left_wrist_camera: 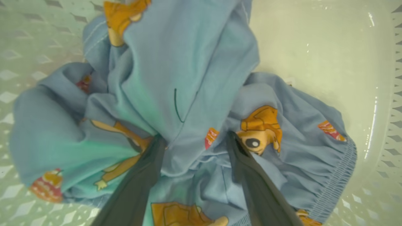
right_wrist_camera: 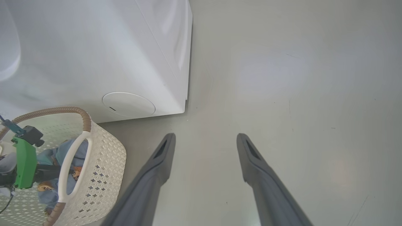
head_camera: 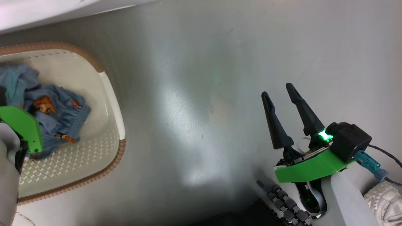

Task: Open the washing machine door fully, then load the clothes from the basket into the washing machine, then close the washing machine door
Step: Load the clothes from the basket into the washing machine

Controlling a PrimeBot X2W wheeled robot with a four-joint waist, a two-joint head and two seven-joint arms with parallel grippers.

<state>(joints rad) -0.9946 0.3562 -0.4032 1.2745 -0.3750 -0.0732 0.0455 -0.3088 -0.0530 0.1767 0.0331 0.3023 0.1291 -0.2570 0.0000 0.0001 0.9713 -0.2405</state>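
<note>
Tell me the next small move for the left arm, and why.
Probably shut the left gripper. Its fingers stand apart, tips sunk in the clothes with a raised fold between them, and the clothes lie in the basket, so a pinch there should catch fabric for lifting.

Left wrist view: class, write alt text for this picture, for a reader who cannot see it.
The left gripper, its two long dark fingers apart, reaches into crumpled blue clothes printed with orange cartoon figures, with a fold of the fabric rising between the fingertips. The clothes lie in a cream-white perforated basket.
</note>
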